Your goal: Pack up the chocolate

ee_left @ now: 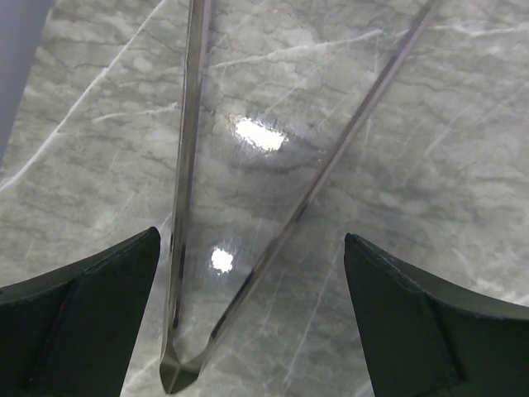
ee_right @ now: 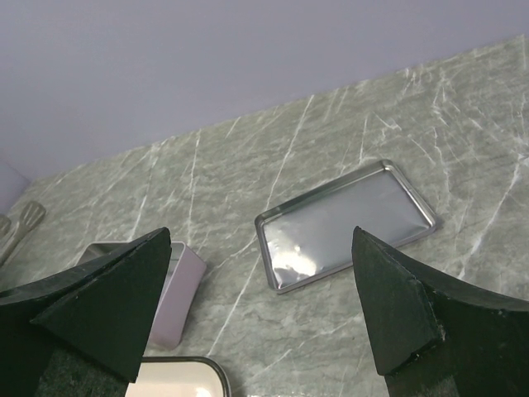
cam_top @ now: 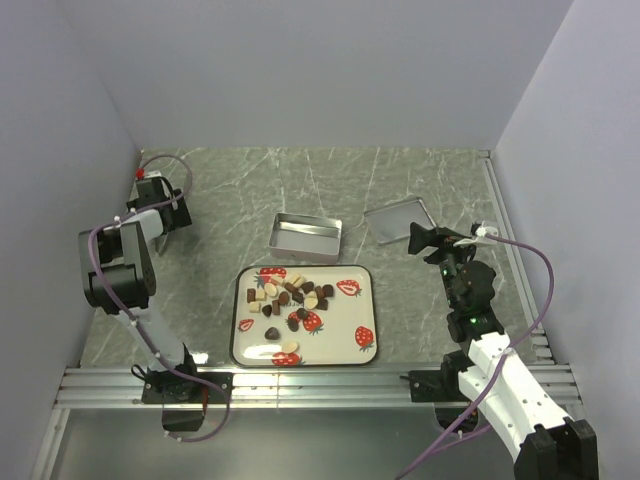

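Observation:
The chocolate is a loose heap of dark brown, light brown and cream pieces on the upper half of a strawberry-print tray at the table's middle. My left gripper is far off at the back left. In its wrist view the left gripper stands open over metal tongs lying on the marble, the tongs' joined end near its left finger. My right gripper hovers open right of the tray, and in its wrist view the right gripper holds nothing.
An open metal tin stands just behind the tray. Its flat lid lies to the right, ahead of the right gripper. The tin, the lid and a tray corner show in the right wrist view. Walls close in on three sides.

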Available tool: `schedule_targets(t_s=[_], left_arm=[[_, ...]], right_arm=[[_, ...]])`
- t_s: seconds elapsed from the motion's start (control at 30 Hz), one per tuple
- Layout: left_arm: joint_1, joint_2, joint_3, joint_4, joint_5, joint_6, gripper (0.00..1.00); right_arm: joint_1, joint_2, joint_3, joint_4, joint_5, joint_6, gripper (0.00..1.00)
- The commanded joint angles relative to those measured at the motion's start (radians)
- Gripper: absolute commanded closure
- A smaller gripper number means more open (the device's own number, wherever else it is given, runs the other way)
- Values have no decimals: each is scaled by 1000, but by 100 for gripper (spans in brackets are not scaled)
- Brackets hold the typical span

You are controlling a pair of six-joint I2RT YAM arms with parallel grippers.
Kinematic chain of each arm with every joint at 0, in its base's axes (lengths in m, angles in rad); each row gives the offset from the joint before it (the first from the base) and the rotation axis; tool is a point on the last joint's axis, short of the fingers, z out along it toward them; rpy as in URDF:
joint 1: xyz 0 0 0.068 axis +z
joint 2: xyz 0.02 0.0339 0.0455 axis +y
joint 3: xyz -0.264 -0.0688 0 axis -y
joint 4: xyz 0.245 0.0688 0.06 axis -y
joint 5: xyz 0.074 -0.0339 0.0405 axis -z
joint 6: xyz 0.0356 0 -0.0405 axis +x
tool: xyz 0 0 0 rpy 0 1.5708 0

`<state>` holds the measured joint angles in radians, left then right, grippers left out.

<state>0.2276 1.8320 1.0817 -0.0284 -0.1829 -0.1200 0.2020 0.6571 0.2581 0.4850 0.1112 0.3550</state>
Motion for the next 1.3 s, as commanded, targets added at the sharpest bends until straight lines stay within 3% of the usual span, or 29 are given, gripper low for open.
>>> schedule_targets(t_s=[0.0, 0.13, 0.27, 0.47, 0.9, 1.27], left_arm=[[-5, 42, 66, -73, -27, 0, 2], [-11, 64, 81, -94, -47, 3, 8], [-25, 79, 89, -107, -76, 17, 30], [-65, 50, 73, -107, -96, 29, 47], [-178, -302, -103, -62, -113, -21, 52], [-266, -471, -207, -84, -144, -69, 58]], right_arm=[[-7, 1, 44, 23, -7, 2, 4], [-9, 7, 44, 24, -16, 2, 4], [-9, 7, 43, 30, -25, 1, 4], [-10, 13, 46, 32, -36, -1, 4], [-10, 18, 43, 40, -53, -2, 5], [-10, 22, 43, 46, -65, 1, 5]])
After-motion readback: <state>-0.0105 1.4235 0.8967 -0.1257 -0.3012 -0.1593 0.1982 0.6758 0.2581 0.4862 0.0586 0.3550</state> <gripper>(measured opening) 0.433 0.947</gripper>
